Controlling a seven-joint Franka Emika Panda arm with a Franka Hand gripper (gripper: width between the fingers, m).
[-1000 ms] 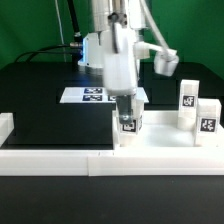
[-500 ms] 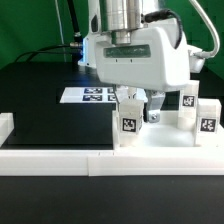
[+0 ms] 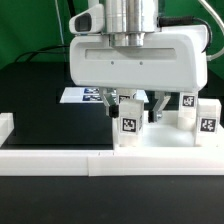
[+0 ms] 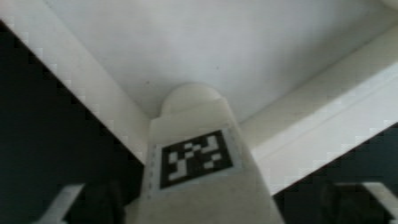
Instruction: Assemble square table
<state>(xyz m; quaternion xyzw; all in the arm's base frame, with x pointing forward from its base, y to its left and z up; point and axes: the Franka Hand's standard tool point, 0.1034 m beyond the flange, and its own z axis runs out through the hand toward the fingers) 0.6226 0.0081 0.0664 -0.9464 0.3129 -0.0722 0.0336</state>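
Observation:
A white table leg [image 3: 128,125] with a black-and-white tag stands upright in the near corner of the white square table top [image 3: 172,137], toward the exterior view's left. My gripper [image 3: 130,110] has come straight down over it, with one finger on each side of the leg but not yet closed against it. In the wrist view the leg [image 4: 205,140] rises between the dark fingers [image 4: 98,208], and the table top's [image 4: 231,50] raised rim lies behind it. My gripper [image 4: 214,212] shows only at its tips there. The wide gripper body is just above the leg's upper end in the exterior view.
Two more tagged legs [image 3: 187,100] [image 3: 207,122] stand at the exterior view's right. A long white border rail [image 3: 60,158] runs along the front, with an upturned end at the left. The marker board [image 3: 90,95] lies behind on the black table.
The gripper has turned about its vertical axis, so its broad face now fronts the exterior camera. Its fingers, wide apart before, are still open around the leg.

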